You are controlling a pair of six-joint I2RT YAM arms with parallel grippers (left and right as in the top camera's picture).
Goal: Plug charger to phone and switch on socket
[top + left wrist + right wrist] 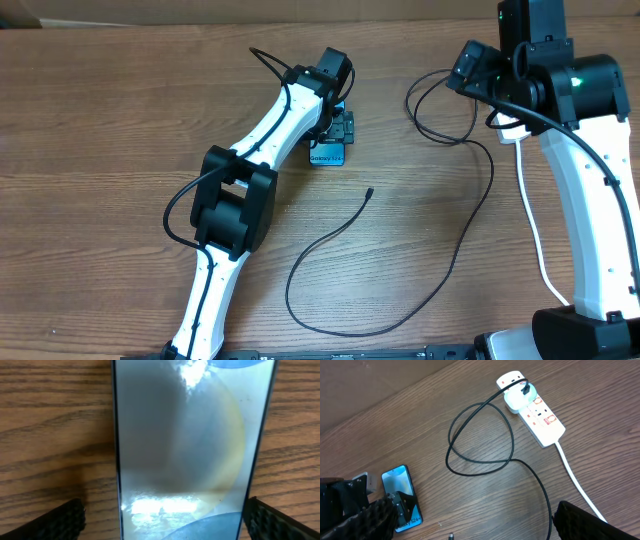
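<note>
Thin black charger's tip [370,192] lay nearer left arm [262,130]
Left gripper [167,522], jaws apart, straddled the slim teal-screened phone [190,445]; the tip lay near its lettered end. Right gripper [477,522] gaped.

1. A brown wood-grain table [120,120] carries everything.
2. The phone [327,155] lies flat on it, screen up, partly covered in the overhead view.
3. The charger [288,292], a thin black cable, loops loosely across the wood. Its small connector tip [371,191] lies free, well apart from the phone.
4. The white socket [540,415] lies to the right, with the cable's plug seemingly seated in it. Its thick white cord [575,480] trails off over the wood.
</note>
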